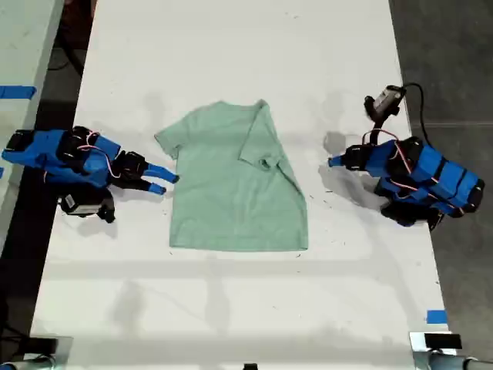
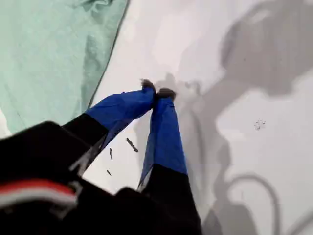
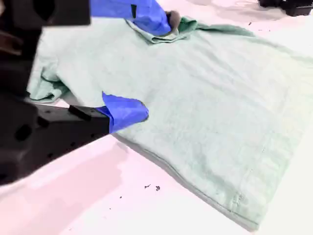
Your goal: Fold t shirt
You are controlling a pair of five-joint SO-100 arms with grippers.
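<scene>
The t shirt (image 1: 231, 189) lies flat in the middle of the white table (image 1: 231, 46), pale mint green, with the side toward the exterior view's right folded in over the body. My second gripper (image 1: 163, 183) is at the shirt's edge on the exterior view's left. In the second wrist view this second gripper (image 3: 142, 66) is open over the t shirt (image 3: 210, 98), holding nothing. My first gripper (image 1: 334, 162) rests on the bare table off the shirt's edge on the exterior view's right. The first wrist view shows this first gripper (image 2: 157, 90) shut and empty, the t shirt (image 2: 49, 54) a short way off.
A small black camera on a cable (image 1: 384, 101) stands behind the first arm. Blue tape (image 1: 437, 316) marks the table near the corner at the exterior view's lower right. A second table with blue tape (image 1: 17, 92) is at the exterior view's left. Dark floor borders both sides.
</scene>
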